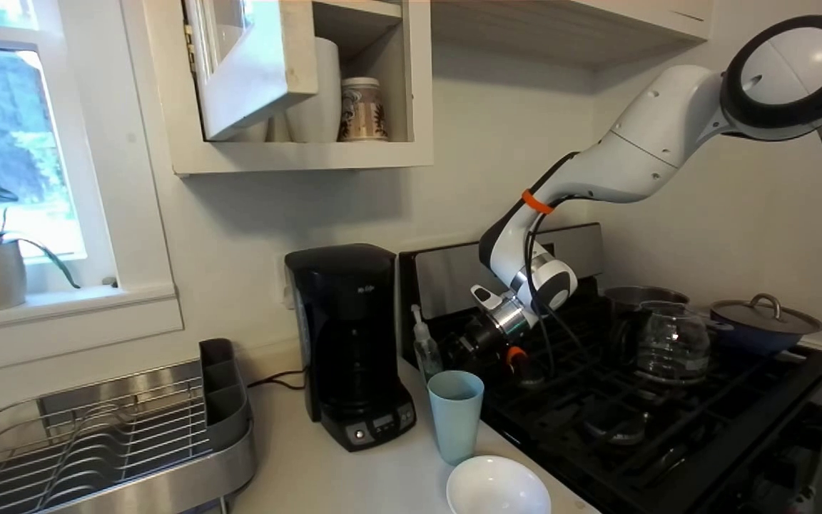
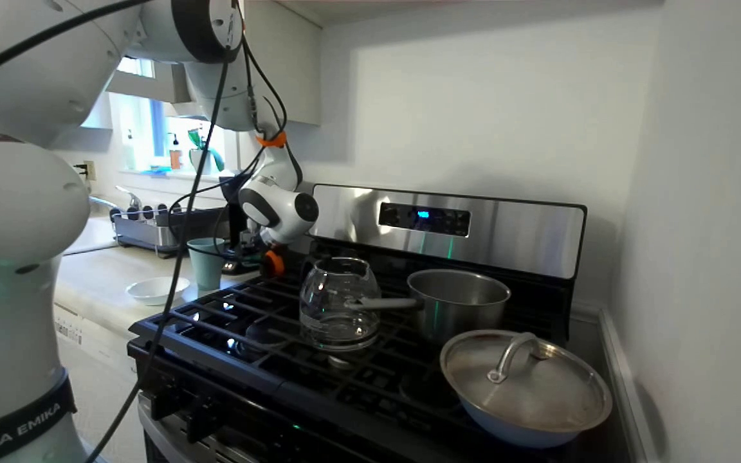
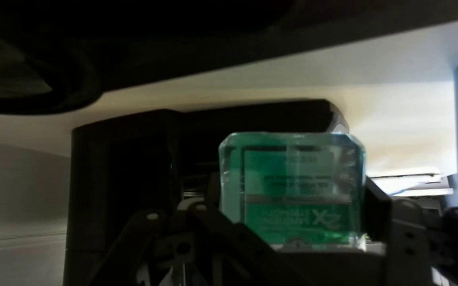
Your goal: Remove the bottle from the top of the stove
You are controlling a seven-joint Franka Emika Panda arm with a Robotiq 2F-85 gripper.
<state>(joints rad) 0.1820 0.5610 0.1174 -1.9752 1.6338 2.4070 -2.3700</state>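
Its jaws partly closed, the hand [image 3: 291, 200] appears to grip a slim bottle [image 1: 426, 350] by its sides, the bottle's long axis near upright. In an exterior view it lies from the hand toward the coffee maker [image 1: 347, 321], at the edge of the stove [image 1: 575, 428], a light blue cup [image 1: 456, 417] hiding its base. It seems raised above the worktop [image 1: 340, 478]; setting it down likely hinges on the gap between coffee maker and cup.

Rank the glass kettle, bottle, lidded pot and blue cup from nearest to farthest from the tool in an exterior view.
1. Bottle: in the tool's grip.
2. Blue cup: on the counter, beside the stove.
3. Glass kettle: on the stove, picture-right of the tool.
4. Lidded pot: on the stove, farther picture-right.
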